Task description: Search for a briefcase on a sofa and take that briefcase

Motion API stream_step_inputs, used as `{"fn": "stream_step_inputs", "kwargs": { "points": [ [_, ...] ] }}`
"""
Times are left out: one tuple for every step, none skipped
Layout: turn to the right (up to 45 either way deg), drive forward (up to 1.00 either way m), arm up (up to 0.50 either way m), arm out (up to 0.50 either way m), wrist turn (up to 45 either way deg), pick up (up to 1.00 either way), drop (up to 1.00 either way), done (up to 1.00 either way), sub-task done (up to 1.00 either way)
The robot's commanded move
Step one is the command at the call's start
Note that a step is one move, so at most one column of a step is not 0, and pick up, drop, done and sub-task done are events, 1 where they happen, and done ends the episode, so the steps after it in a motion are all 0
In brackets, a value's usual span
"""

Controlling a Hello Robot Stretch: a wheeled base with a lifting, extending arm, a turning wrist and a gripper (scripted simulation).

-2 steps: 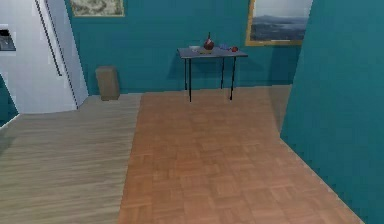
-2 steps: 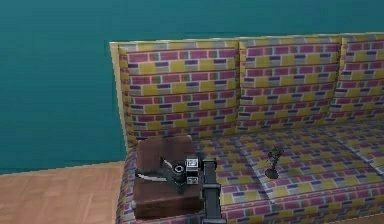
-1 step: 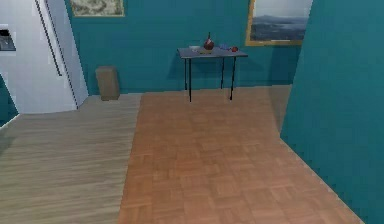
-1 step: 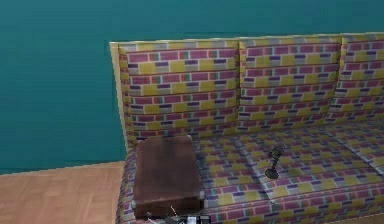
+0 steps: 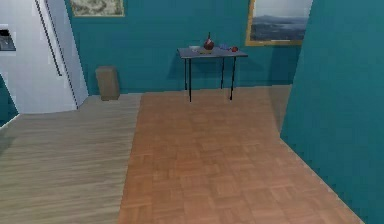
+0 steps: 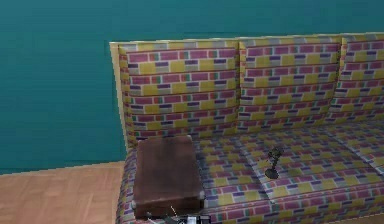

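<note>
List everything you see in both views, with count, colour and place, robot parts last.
sofa: one, purple, yellow and red brick pattern, against the teal wall
briefcase: one, dark brown, flat on the sofa's left seat cushion
small dark object: one, dark grey, on the middle seat cushion
table: one, dark, thin legs, by the far wall
vase: one, reddish brown, on the table
small red thing: one, at the table's right end
bin: one, brown, on the floor left of the table
framed pictures: two, on the far wall
fridge: one, white, forward view's left
gripper: one, dark, at the arm side view's bottom edge; cannot tell whether it holds anything
</note>
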Motion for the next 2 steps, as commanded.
{"fn": "stream_step_inputs", "kwargs": {
  "points": [
    [0.0, 0.00, 0.10, 0.00, 0.0, 0.00, 0.00, 0.00, 0.00],
    [0.0, 0.00, 0.00, 0.00, 0.0, 0.00, 0.00, 1.00, 0.00]
  ]
}}
